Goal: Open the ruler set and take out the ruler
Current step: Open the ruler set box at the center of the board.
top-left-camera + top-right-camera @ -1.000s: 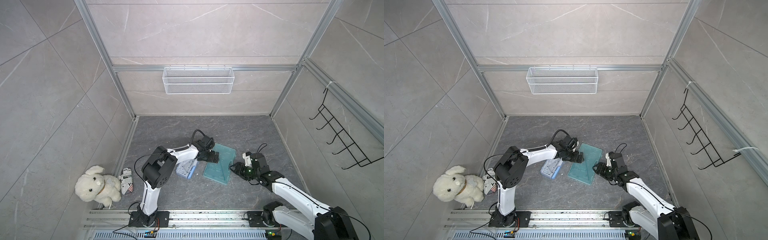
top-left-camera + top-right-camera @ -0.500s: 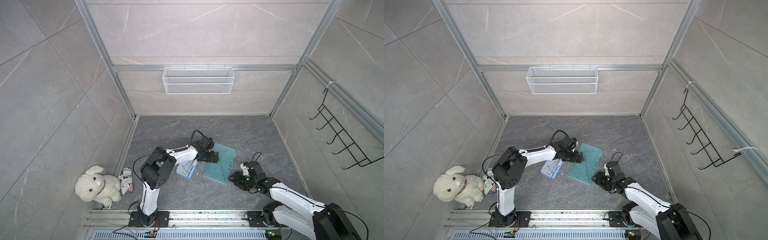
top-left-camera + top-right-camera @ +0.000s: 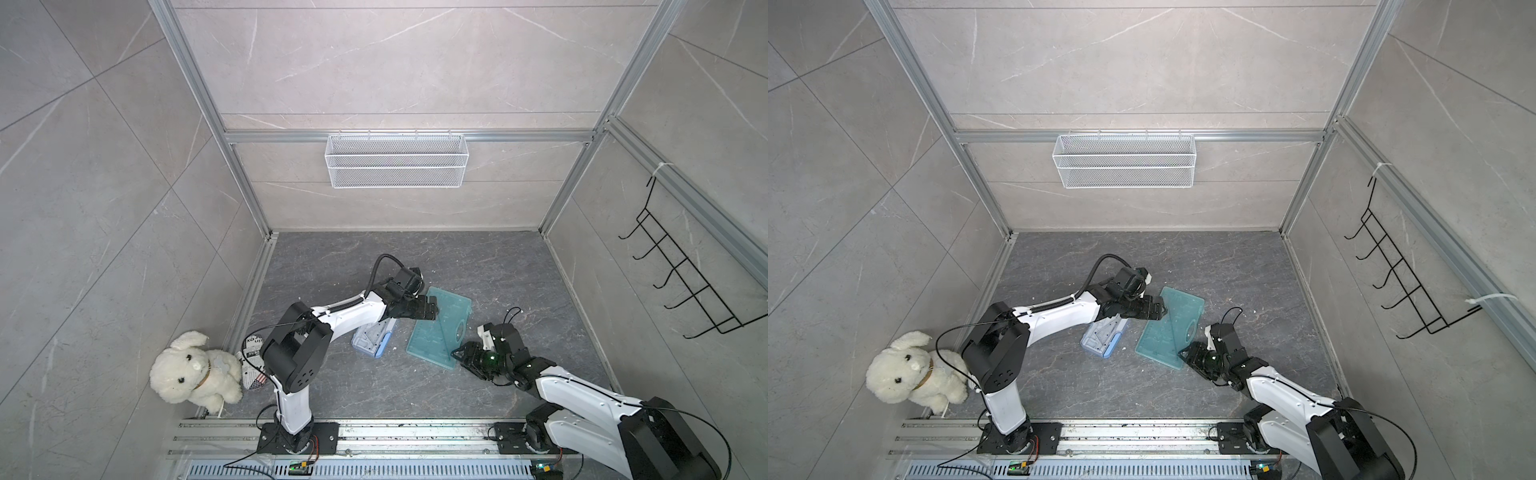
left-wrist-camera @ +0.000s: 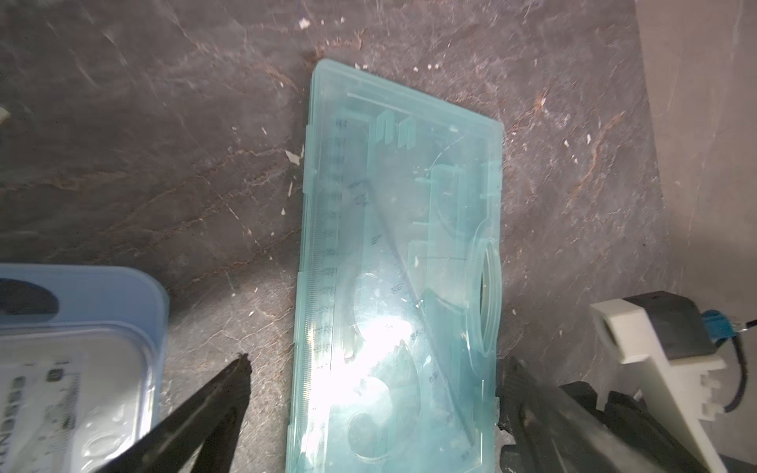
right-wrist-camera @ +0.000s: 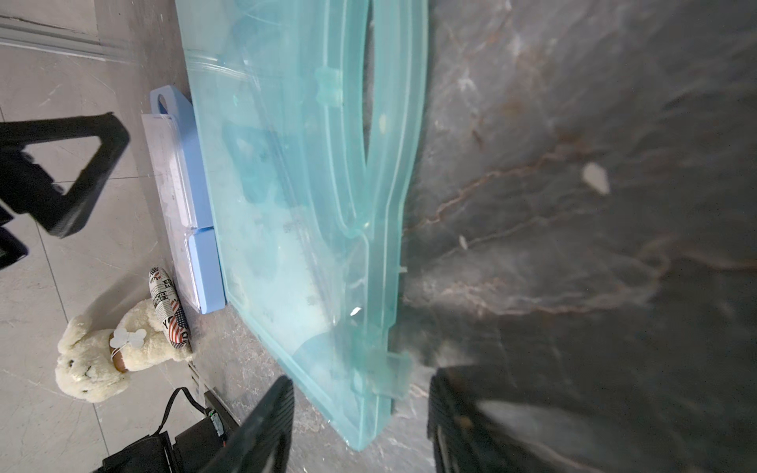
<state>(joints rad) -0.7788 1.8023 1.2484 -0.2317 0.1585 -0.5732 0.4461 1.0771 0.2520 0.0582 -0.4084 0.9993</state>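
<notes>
On the dark floor (image 3: 498, 257) between the arms, the teal ruler set (image 3: 440, 328) lies flat and closed, with the ruler (image 4: 327, 262) visible through its clear lid along one long edge. The left gripper (image 3: 432, 311) hangs over its far end, jaws spread wide, one on either side. The right gripper (image 3: 457, 354) sits at the near corner, jaws partly apart around the edge, not pinching it.

Black right gripper (image 3: 457, 353) pulled back toward its base.
Now straddles near corner of translucent teal plastic ruler case (image 3: 436, 328); earlier beside its long edge.
</notes>
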